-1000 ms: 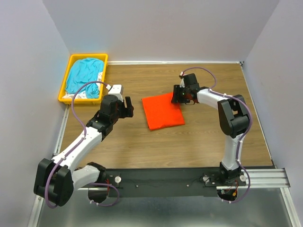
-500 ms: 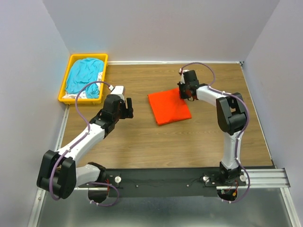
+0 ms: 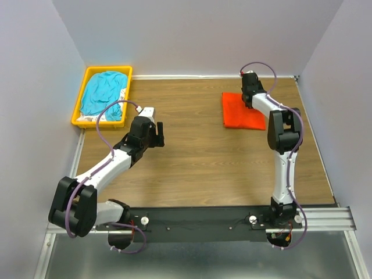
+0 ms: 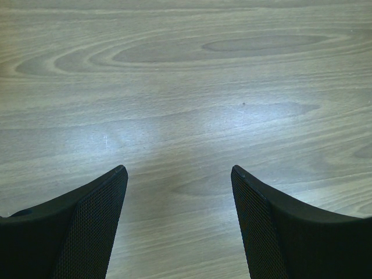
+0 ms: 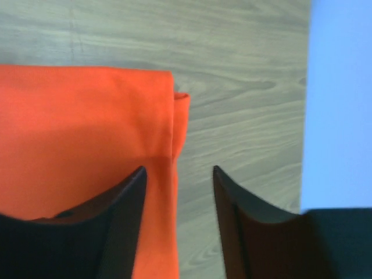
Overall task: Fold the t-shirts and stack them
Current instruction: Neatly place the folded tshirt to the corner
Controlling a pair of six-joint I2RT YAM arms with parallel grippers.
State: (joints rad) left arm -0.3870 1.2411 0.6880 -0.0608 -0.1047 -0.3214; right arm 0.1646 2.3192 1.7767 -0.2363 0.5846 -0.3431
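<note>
A robot lab cell: plain walls (image 3: 192, 35) enclose a wood-grain table (image 3: 203, 163) on a metal rail (image 3: 325, 218).

White arm links (image 3: 104, 168), black joints, purple cables, black mesh-textured fingers (image 4: 87, 226)

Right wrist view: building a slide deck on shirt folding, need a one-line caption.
Open right gripper straddling the edge of the folded orange-red t-shirt on the wooden table, beside the wall.

I see a brown wooden desk (image 3: 197, 168) with wavy lines in the wood. A yellow bin (image 3: 108, 68) sits at the far left corner of the desk, close to the left wall (image 3: 35, 87). Pale walls stand on three sides. A black rail (image 3: 203, 218) runs along the near edge, with shiny grey metal (image 3: 203, 261) below it.
</note>
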